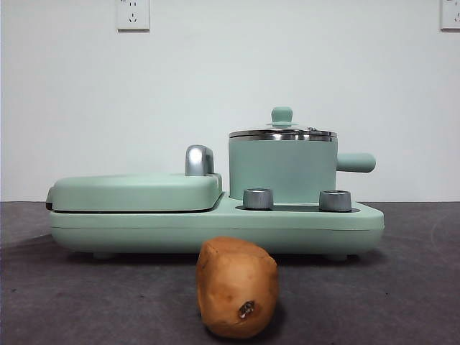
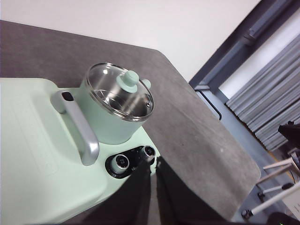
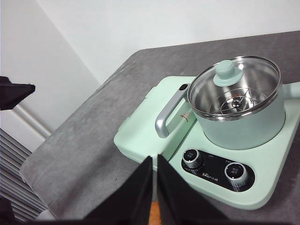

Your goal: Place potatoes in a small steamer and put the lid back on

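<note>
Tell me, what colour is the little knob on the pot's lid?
Mint green, matching the pot; the knob shows best in the right wrist view.

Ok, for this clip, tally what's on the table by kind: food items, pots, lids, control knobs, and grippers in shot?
Potato: 1
Steamer pot: 1, seated on the green cooker base
Glass lid: 1, on the pot
Control knobs: 2
Griddle cover with chrome handle: 1
Grippers: 2, left gripper and right gripper, both with fingers closed, holding nothing
Total: 8
</note>
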Robot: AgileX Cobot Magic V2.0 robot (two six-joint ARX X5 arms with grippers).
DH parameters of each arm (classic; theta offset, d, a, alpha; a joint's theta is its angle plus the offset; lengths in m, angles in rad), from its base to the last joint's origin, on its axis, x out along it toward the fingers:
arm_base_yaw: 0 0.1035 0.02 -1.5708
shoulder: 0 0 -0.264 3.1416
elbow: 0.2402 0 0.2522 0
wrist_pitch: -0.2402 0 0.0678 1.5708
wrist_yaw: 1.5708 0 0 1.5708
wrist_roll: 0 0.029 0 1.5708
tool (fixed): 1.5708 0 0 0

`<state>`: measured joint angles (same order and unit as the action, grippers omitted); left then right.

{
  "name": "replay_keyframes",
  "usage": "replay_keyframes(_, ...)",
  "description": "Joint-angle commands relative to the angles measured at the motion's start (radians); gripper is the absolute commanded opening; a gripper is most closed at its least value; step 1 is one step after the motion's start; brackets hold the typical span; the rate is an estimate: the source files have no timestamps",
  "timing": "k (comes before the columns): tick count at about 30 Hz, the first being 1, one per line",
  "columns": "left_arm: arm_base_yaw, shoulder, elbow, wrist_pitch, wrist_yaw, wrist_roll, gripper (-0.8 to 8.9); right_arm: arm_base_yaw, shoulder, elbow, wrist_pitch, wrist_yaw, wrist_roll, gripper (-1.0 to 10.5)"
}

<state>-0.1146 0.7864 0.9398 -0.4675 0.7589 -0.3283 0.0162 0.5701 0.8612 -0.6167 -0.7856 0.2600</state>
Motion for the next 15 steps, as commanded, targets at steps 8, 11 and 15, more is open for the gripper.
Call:
replay_keyframes(8,-0.082,0.096,0.021,0.020,0.009,0.026,4.23,0.002,0.003,0.016,0.009,0.000,0.022,4.7)
replay_keyframes(11,-0.111,0.124,0.024,0.019,0.009,0.027,4.46,0.002,0.003,0.016,0.009,0.000,0.026,4.7)
replay_keyframes(15,-0.154,0.163,0.041,0.020,0.007,0.033,4.46,0.002,0.003,0.016,0.008,0.000,0.035,4.9)
